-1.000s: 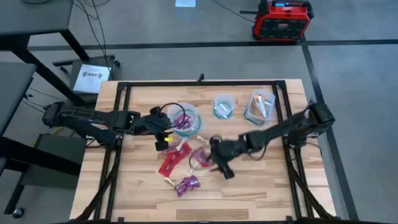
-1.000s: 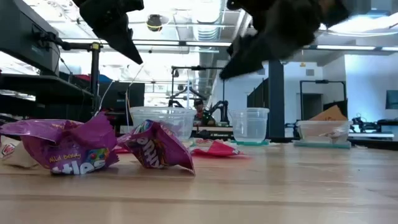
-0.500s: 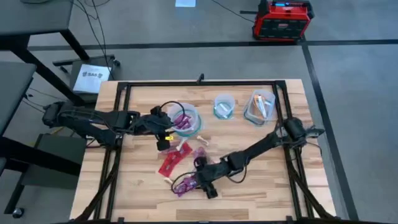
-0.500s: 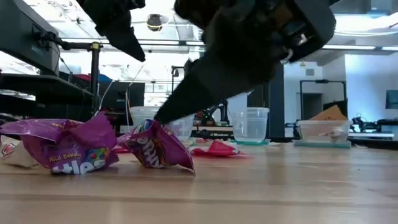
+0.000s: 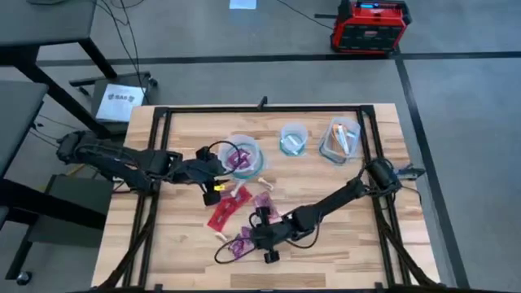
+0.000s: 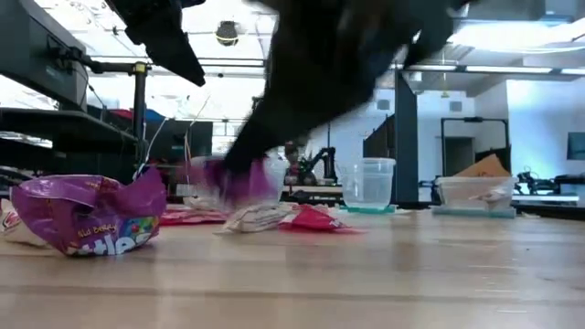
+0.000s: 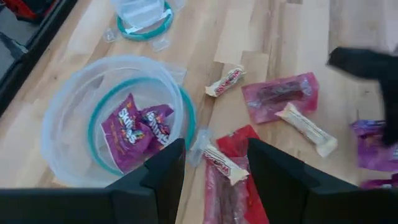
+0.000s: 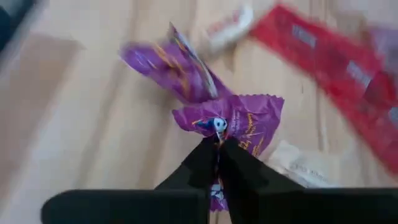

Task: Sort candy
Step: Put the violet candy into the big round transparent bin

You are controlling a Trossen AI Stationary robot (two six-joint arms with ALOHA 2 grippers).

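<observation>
Candy lies loose mid-table: red packets, a magenta packet and small bar wrappers. A clear blue-rimmed bowl holds purple packets. My right gripper is low over the near middle of the table, shut on a purple packet. A second purple packet rests on the wood beside it. My left gripper hangs open above the table just near the bowl, its fingers over a bar wrapper and touching nothing. My right gripper pinches the purple packet between its two fingertips at the crumpled wrapper's edge, slanting down from the table's right. The packet hangs at the fingertips, lifted clear of the wood.
A small clear cup and a clear container with bar wrappers stand at the far right of the table. A black frame runs around the tabletop. A red box sits on the floor beyond.
My right gripper has swung from the table's middle toward the near edge and left, dropped onto the purple packets and shut on one. That packet has been lifted off the wood; the other purple packet stays down.
</observation>
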